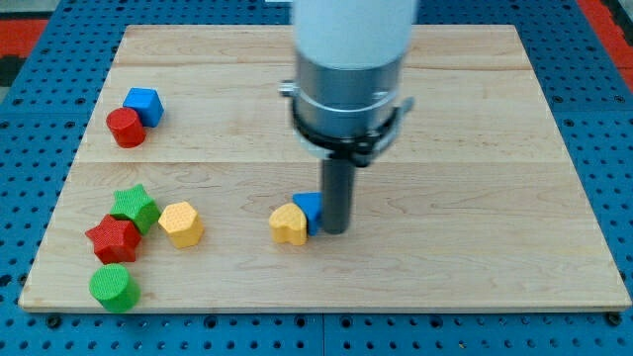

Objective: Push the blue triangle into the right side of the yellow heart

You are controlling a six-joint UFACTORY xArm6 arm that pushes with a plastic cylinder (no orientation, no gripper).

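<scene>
eight blocks lie on the wooden board (475,148), which rests on a blue pegboard (613,129). two are blue: the blue triangle (309,206) near the middle of the board, and a blue cube-like block (144,104) at the view's upper left. two are yellow: the yellow heart (290,224) and a yellow hexagon-like block (182,222) further to the view's left. two are red: a red cylinder (126,128) touching the blue cube-like block, and a red star (113,239). two are green: a green star (135,207) touching the red star, and a green cylinder (113,287) just below them.

the blue triangle sits against the upper right side of the yellow heart, touching it, partly hidden behind the rod. my tip (334,230) stands just at the view's right of the blue triangle, touching or nearly touching it; i cannot tell which. there are no fingers to open or close here, only one straight dark rod under a grey and white arm body (351,59), and it holds nothing.
</scene>
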